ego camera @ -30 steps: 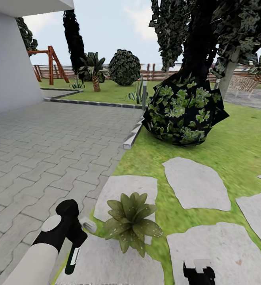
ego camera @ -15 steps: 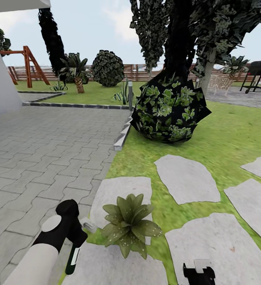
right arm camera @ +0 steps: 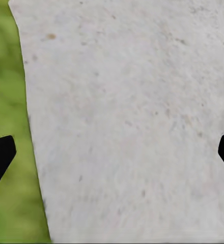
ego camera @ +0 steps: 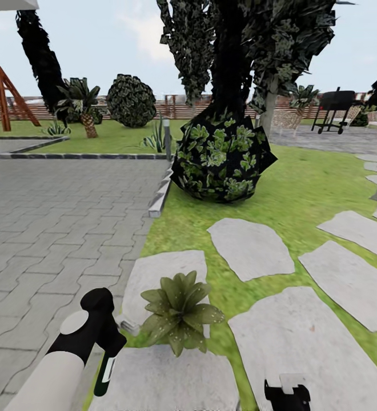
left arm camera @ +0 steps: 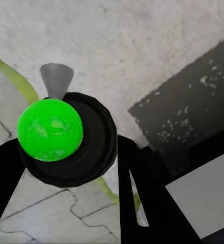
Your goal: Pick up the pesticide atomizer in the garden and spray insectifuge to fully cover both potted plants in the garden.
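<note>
Left gripper clenched on slim dark green pesticide atomizer w/ pale label stripe, bottle hanging down at approx 7 o'clock in head view, light grey nozzle poking toward 3 o'clock, just beside low green rosette potted plant. Same bottle in left wrist view, seen from spray head end, bright green disc facing cam, pinched between black fingers. Right gripper low at 5 o'clock, spread wide and empty; fingertips at opposite edges of right wrist view, pale slab between. Risks, as judgement: nozzle sits low and off to plant's 9 o'clock side, so spray could wet only near leaves and leave far side uncovered; bottle gripped near head, body dangling, so could swing or slip w/ quick wrist turn; arm brushing leaves might tip the small pot, pot itself hidden under foliage. Second plant not picked out here, so coverage of both not yet assured. Surface: irregular grey stepping stones set in green lawn, grey brick paving at 9–10 o'clock w/ kerb between. Beyond: big dark round shrub at 12, brown slat fence across back, wooden swing frame at 10–11, black grill at 1–2.
</note>
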